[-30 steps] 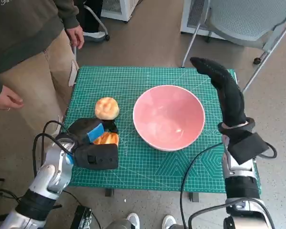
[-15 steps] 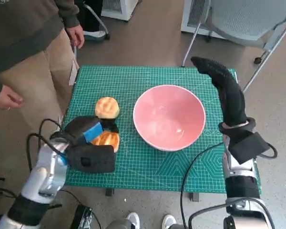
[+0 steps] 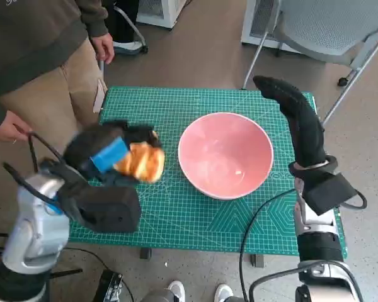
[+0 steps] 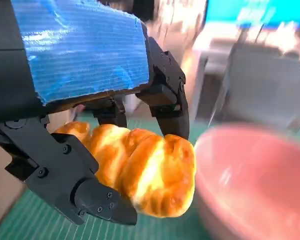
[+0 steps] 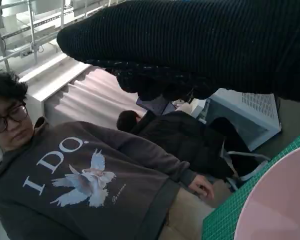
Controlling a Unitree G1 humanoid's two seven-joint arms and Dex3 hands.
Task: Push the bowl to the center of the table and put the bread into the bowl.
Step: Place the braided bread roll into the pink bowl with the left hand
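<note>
My left hand point(image 3: 104, 154) holds a golden braided bread point(image 3: 142, 162) raised above the green mat point(image 3: 195, 214), just left of the pink bowl point(image 3: 225, 154). In the left wrist view the black fingers point(image 4: 165, 100) clamp the bread point(image 4: 145, 172) from both sides, with the blurred bowl point(image 4: 255, 180) close beside it. A second, round bun point(image 4: 72, 131) peeks out behind the held bread; the head view hides it under my hand. My right hand point(image 3: 293, 113), gloved, stretches flat along the bowl's far right side and holds nothing. The bowl sits right of the mat's middle and is empty.
A person point(image 3: 31, 63) stands at the table's left edge, a hand point(image 3: 102, 47) near the far left corner; the right wrist view shows the person point(image 5: 90, 175) too. A grey chair point(image 3: 327, 31) stands behind the table at the right. Cables hang at the front.
My left hand has lifted the braided bread off the mat and carried it up and toward the bowl. The round bun is now covered in the head view. The right hand and bowl stayed put.
</note>
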